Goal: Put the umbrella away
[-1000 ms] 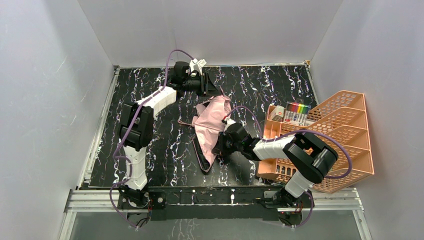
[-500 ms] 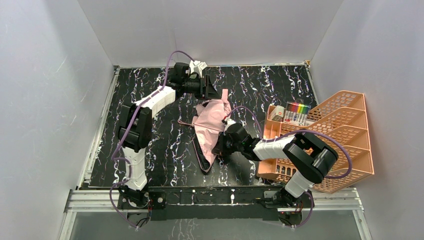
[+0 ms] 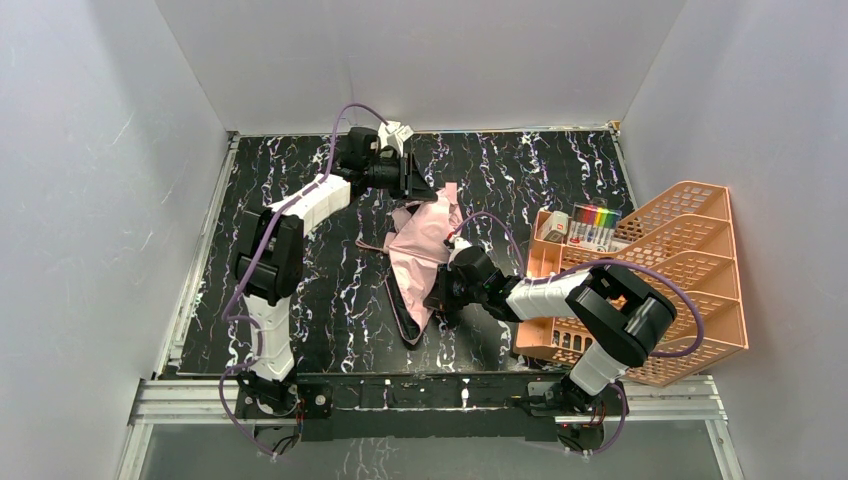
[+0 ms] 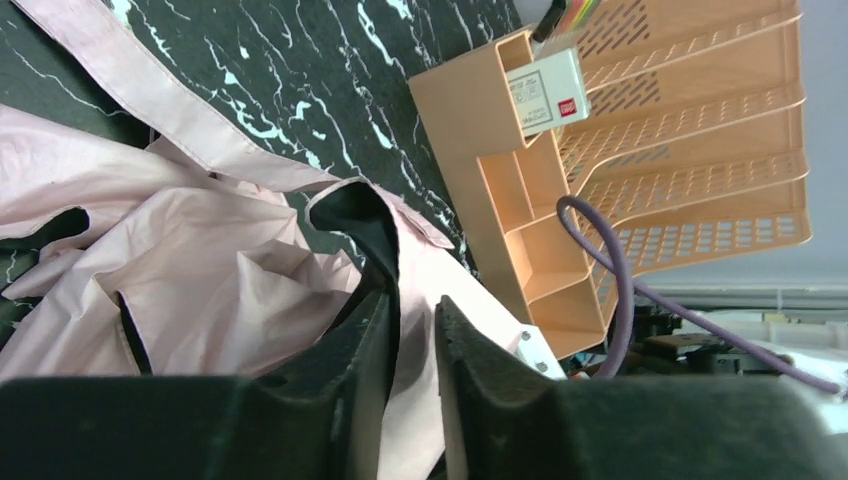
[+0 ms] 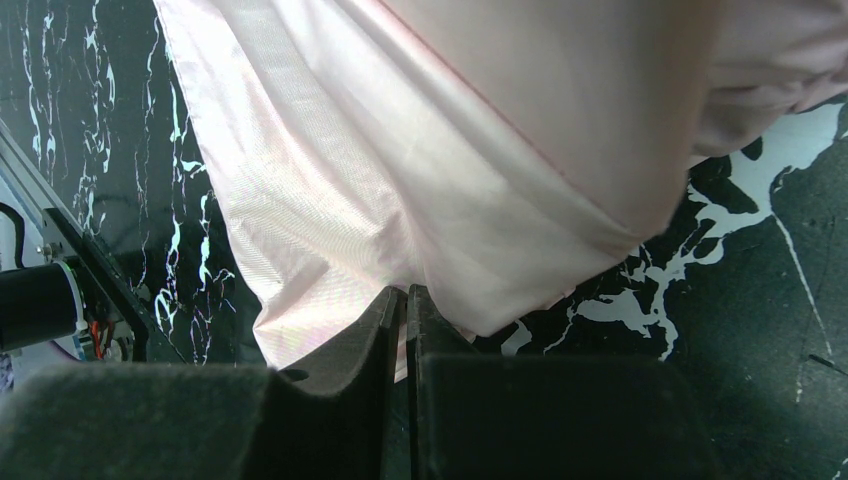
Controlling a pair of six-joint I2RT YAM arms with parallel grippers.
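The umbrella (image 3: 420, 250) lies crumpled on the black marble table, pale pink fabric up and black lining showing at its folds. My left gripper (image 3: 425, 185) is at its far edge, jaws nearly together on a raised fold of pink and black fabric (image 4: 395, 235), seen between the fingers in the left wrist view (image 4: 412, 300). My right gripper (image 3: 440, 295) is low at the umbrella's near right side. In the right wrist view (image 5: 406, 290) its jaws are shut on a thin edge of the pink canopy (image 5: 450, 150). The handle is hidden; a thin strap trails out at the left.
An orange mesh organiser rack (image 3: 650, 270) stands at the right, close to my right arm, also seen in the left wrist view (image 4: 620, 150). Its far compartments hold a small cream box (image 3: 557, 225) and coloured markers (image 3: 597, 218). Grey walls enclose the table.
My left jaws closed further on the fabric fold. The flap at the umbrella's far edge now stands up higher. The right arm has not moved.
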